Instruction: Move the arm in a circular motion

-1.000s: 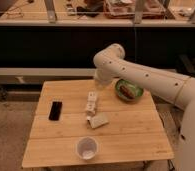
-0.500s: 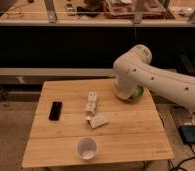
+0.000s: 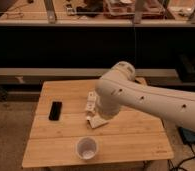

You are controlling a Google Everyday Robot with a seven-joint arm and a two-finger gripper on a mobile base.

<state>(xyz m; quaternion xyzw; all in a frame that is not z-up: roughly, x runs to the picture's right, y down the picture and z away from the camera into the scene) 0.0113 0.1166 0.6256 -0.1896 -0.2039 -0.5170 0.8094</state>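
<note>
Stiff, heavy arm (image 3: 141, 97) reaches in from 3 o'clock, small white boxes to grasp, a likely tippable white cup (image 3: 86, 148) at the table's (image 3: 43, 147) 6 o'clock; gripper hidden behind its elbow, state untellable

Warm, dim light from above; bench (image 3: 56, 145) evenly lit, background dark; arm (image 3: 141, 97) bright on top, underside shaded; jaws hidden behind arm.

Looks like a robotics lab or test workspace. Shown first by the large cream-white arm (image 3: 151, 102) reaching over a small slatted wooden table (image 3: 51, 145) set with a few small items. Backed by a long dark workbench (image 3: 66, 47) along the far side, with metal uprights (image 3: 52, 12) and cluttered trays (image 3: 123, 7) on top. Marked too by a blue box (image 3: 192, 136) lying on the bare floor at right. Gripper out of view.
</note>
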